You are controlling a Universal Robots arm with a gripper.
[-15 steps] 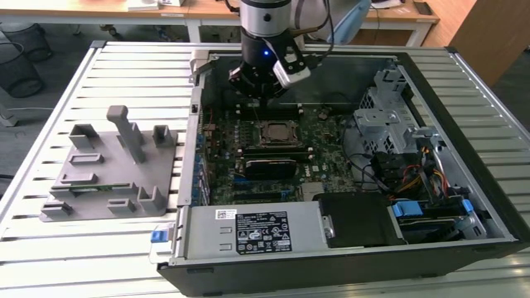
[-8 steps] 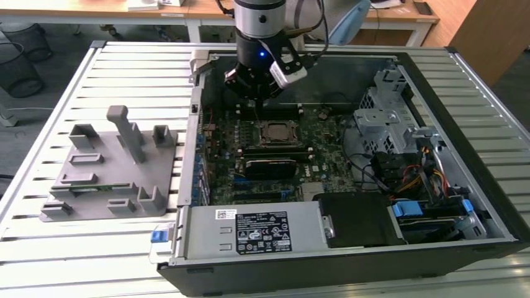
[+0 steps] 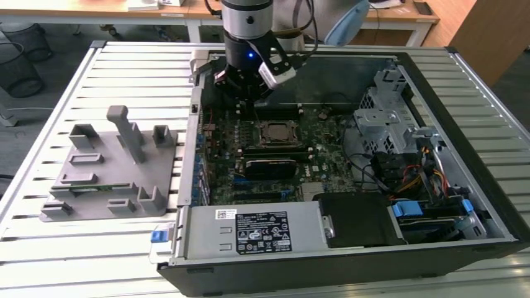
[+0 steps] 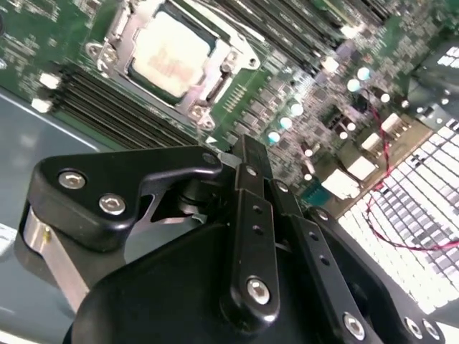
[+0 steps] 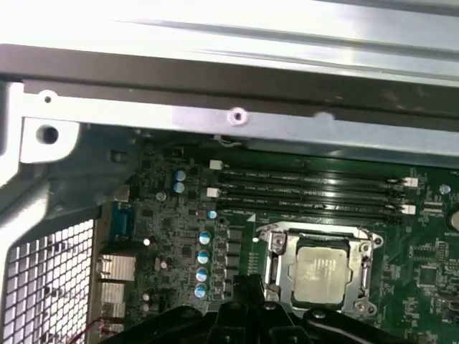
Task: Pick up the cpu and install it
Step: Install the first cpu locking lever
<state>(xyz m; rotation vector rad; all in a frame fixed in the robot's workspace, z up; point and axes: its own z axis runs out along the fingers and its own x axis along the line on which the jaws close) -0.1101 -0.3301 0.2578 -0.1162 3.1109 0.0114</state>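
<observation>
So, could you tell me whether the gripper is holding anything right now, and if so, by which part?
Nothing is held, it seems: the cpu lies in its socket on the motherboard, apart from the gripper.

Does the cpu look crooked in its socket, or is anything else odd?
Nothing stands out. The cpu lies flat and square inside the socket frame, and the gripper is above the motherboard beside it.

the exterior view looks down from high up, well back, over the whole open computer case on the slatted table. both wrist views sit close above the motherboard, sharing its socket from opposite directions.
</observation>
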